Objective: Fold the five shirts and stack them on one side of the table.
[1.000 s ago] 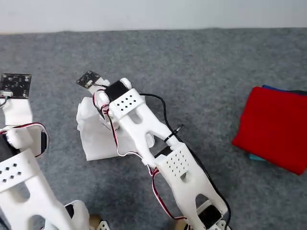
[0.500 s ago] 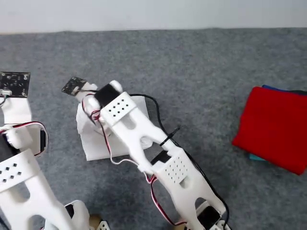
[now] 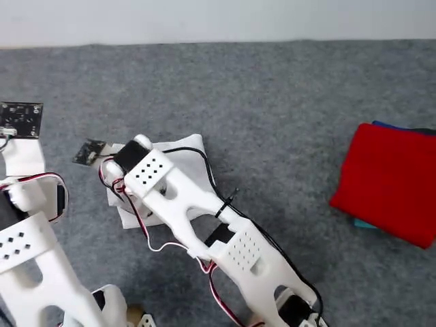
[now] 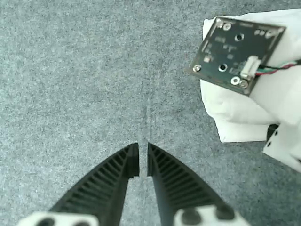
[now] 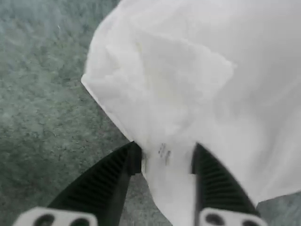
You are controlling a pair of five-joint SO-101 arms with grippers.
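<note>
Swinging left across the high view: the right arm [image 3: 177,197] is sitting further left and lower than a second ago, and its camera board [image 3: 88,151] is now hanging past the shirt's left edge. The white shirt [image 3: 187,153] is looking more compact under it, so I'm reading this as a fold being worked on, mid-step, not yet finished. The left arm [image 3: 27,259] is parked at the left edge, unchanged. The stack [image 3: 392,180] is sitting well apart on the right side, red on top with blue and teal edges peeking out under it, so some shirts are already done and this white one is still to join them. Left wrist view: the left gripper [image 4: 143,153] is hovering over bare table with jaws nearly together, just a sliver between, gripping nothing; the shirt [image 4: 235,115] and the board [image 4: 237,47] are showing off to one side. Right wrist view: the right gripper [image 5: 163,157] is straddling a thick fold of the shirt [image 5: 188,84], cloth filling the gap between the jaws, but they are open, not clamped on it. Surface: the table [image 3: 272,95] is wearing grey carpet-like felt, likely dragging on the cloth during sliding. A pale wall [image 3: 218,20] is running along the far edge.
</note>
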